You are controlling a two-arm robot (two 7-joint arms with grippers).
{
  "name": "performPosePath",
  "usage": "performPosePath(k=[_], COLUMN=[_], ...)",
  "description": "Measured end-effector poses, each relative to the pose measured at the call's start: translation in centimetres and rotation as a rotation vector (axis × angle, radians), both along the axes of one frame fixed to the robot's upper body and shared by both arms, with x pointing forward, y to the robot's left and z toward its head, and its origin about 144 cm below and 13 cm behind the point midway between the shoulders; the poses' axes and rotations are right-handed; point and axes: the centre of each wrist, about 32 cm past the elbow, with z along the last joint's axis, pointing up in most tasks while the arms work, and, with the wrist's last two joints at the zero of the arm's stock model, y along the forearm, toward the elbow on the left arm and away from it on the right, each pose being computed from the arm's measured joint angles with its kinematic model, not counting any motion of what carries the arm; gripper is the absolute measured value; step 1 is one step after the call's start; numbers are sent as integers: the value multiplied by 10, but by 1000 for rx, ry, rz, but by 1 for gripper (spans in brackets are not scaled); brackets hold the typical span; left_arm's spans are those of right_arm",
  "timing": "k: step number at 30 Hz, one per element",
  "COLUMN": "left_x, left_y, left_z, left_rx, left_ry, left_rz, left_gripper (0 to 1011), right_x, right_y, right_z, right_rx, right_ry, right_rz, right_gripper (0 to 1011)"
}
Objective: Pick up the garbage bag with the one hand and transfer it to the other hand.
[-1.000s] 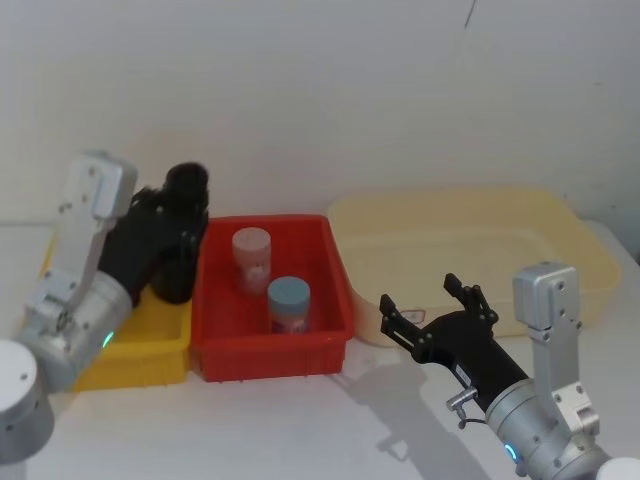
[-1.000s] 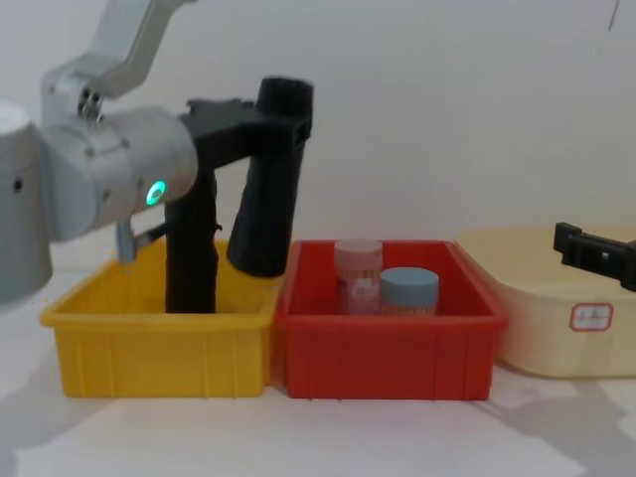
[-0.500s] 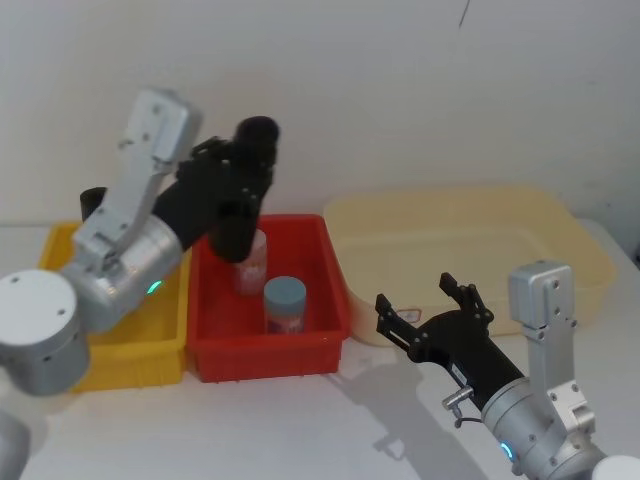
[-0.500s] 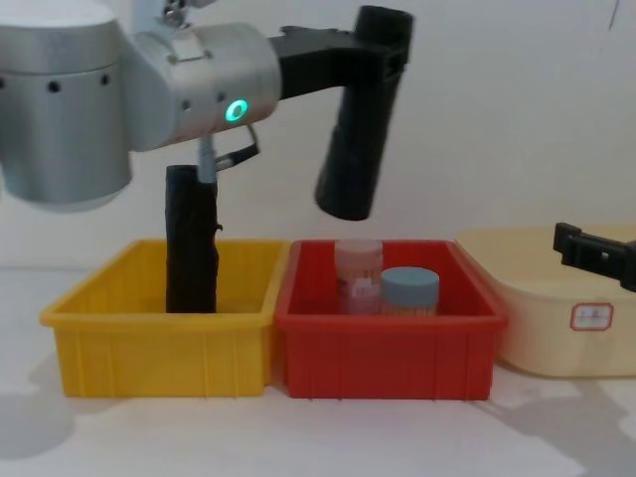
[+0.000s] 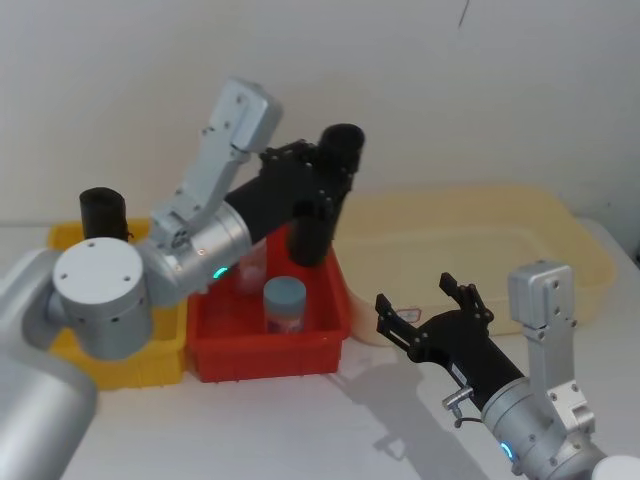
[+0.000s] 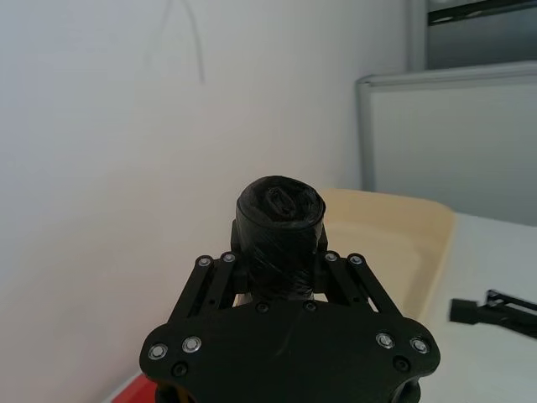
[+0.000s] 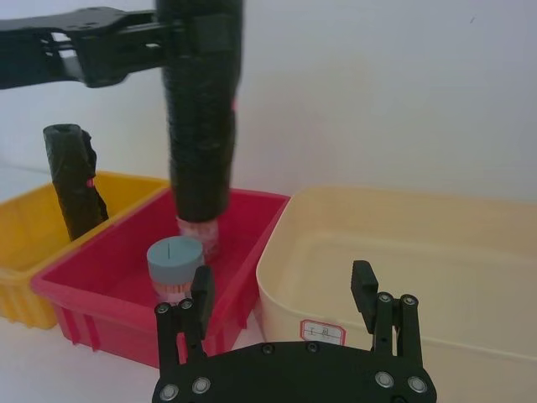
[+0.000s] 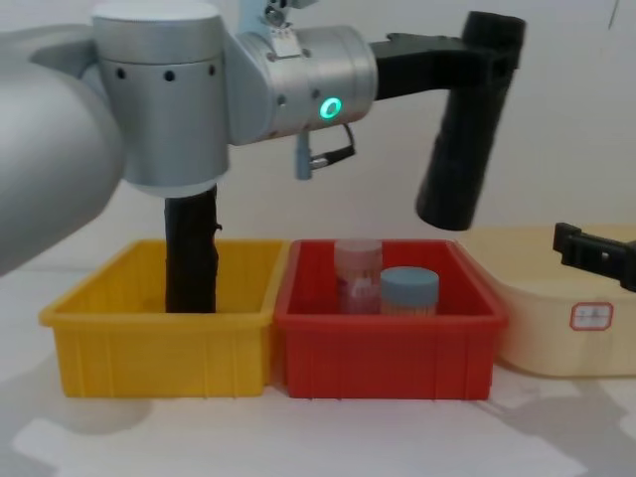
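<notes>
Left gripper (image 8: 467, 62) pinches the garbage bag (image 8: 459, 149) near its top, probably leaving length for my spread right gripper (image 5: 425, 302).

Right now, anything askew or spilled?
Nothing spilled or damaged. The garbage bag hangs slightly tilted in the left gripper, above the red bin's right end, which fits a carry. The other roll stands in the yellow bin; right gripper open.

matt wrinkled garbage bag (image 8: 464, 129), seemingly plastic film, glossy plastic red bin (image 8: 388, 350)
</notes>
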Motion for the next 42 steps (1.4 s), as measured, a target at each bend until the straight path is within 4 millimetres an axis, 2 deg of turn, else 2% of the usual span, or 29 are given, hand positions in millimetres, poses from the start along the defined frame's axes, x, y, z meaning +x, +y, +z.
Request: performPosePath(k=[18, 35, 42], left_x=[8, 6, 6], left_y=[-27, -35, -36], left_z=[-5, -4, -3], left_rx=[-32, -31, -31], left_ry=[67, 76, 77], left_rz=[-112, -137, -141], left_gripper=[371, 371, 371], right_x=[0, 1, 8], right_y=[0, 1, 9], right_z=[0, 1, 4], right_rx=[0, 4, 22], right_ry=[0, -3, -20], right_rz=[0, -1, -9], right_gripper=[1000, 1000, 1000])
